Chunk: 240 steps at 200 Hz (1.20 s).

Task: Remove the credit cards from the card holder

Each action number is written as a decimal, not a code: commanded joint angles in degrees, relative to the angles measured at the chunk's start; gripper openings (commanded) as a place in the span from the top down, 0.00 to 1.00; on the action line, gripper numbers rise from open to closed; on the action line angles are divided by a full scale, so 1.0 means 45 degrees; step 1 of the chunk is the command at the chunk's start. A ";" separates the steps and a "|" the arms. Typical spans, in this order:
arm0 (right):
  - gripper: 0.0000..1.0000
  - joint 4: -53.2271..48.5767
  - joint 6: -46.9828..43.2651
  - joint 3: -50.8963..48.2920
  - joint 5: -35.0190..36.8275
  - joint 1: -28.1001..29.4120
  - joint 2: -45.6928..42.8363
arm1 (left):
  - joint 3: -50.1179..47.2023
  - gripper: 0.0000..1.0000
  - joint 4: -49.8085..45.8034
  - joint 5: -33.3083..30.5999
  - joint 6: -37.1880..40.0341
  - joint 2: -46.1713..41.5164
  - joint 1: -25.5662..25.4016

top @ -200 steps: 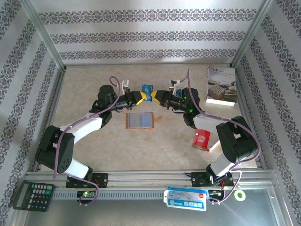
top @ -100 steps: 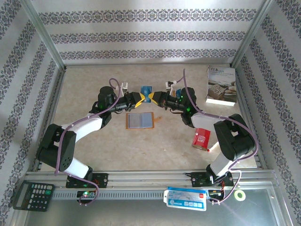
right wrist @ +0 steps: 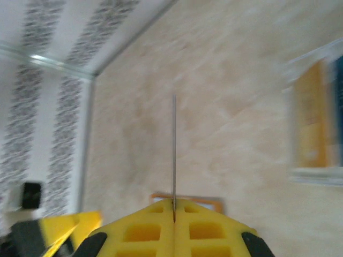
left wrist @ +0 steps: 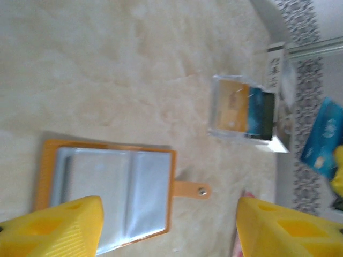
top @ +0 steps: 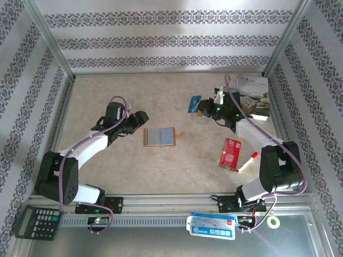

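- Currently my right claw [top: 199,107] pinches a blue card [top: 194,103] aloft; the card holder [top: 159,136] lies open on the worktop [top: 107,88].
- Left claw [left wrist: 169,217] wide, empty, just beside it.
- Next, I reckon: set card down.
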 commanded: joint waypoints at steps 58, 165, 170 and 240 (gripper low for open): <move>1.00 -0.6618 -0.5347 0.4166 0.4412 -0.0313 0.2135 | 0.0547 0.00 -0.3024 -0.1082 0.1829 -0.0976 0.0575; 1.00 -0.7476 -0.6403 0.6166 0.3809 -0.0274 0.4565 | 0.0567 0.00 -0.3064 -0.0881 0.1752 -0.0974 0.0628; 1.00 -0.7478 -0.6416 0.6181 0.3847 -0.0274 0.4608 | 0.0558 0.00 -0.3078 -0.0869 0.1737 -0.0952 0.0627; 0.96 -0.7777 -0.6419 0.6934 0.4075 -0.0275 0.5374 | 0.0648 0.00 -0.3058 -0.0786 0.1713 -0.0740 0.0640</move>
